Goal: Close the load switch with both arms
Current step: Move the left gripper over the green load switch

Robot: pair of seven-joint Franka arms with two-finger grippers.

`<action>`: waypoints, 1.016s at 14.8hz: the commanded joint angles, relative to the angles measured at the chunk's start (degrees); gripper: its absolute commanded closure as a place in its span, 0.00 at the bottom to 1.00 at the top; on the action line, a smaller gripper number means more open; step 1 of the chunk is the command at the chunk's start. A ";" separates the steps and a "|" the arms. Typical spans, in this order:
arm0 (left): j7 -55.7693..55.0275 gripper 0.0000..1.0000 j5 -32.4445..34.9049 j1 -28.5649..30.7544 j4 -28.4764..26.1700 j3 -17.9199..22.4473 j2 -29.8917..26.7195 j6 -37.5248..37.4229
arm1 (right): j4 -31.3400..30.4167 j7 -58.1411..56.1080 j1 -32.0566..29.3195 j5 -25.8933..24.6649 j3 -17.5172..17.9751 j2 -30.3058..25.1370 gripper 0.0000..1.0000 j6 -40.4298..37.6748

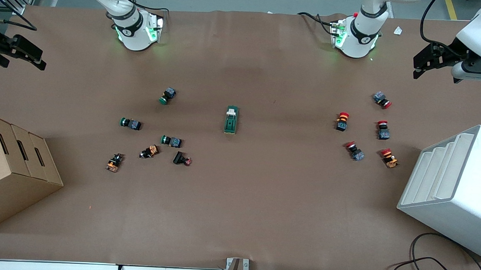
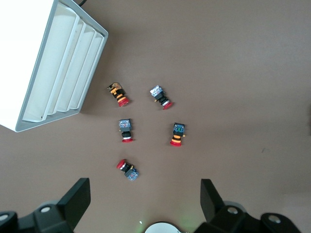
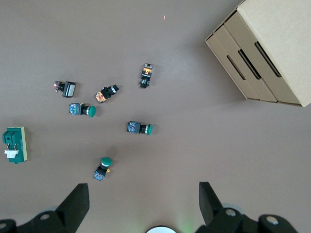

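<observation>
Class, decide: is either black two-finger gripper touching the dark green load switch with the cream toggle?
Apart. The front view shows the load switch alone mid-table, with the left gripper and right gripper open at the table's ends.

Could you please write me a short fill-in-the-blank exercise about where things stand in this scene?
1. The load switch lies on the brown table, touched by ___ gripper.
2. The pushbuttons toward the left arm's end all have ___ caps.
3. The left gripper and the right gripper both have their fingers ___.
4. Toward the right arm's end stands a ___ box.

Missing words: neither; red; open; cardboard
</observation>
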 commanded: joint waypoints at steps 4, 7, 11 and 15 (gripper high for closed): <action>0.53 0.00 -1.22 0.30 1.14 -0.11 0.47 -1.00 | -1.48 -0.07 -0.23 0.63 0.18 -1.60 0.00 0.28; -0.60 0.00 -8.15 -0.31 1.05 -0.20 3.54 0.74 | -1.48 -0.07 -0.23 0.63 0.18 -1.60 0.00 0.37; -3.41 0.00 -8.43 -3.30 0.43 -5.89 6.10 3.65 | -1.48 -0.07 -0.23 0.63 0.18 -1.60 0.00 0.11; -16.05 0.00 -8.00 -3.48 -0.09 -18.01 8.73 6.98 | -1.48 -0.07 -0.15 0.63 0.18 -1.69 0.00 -0.16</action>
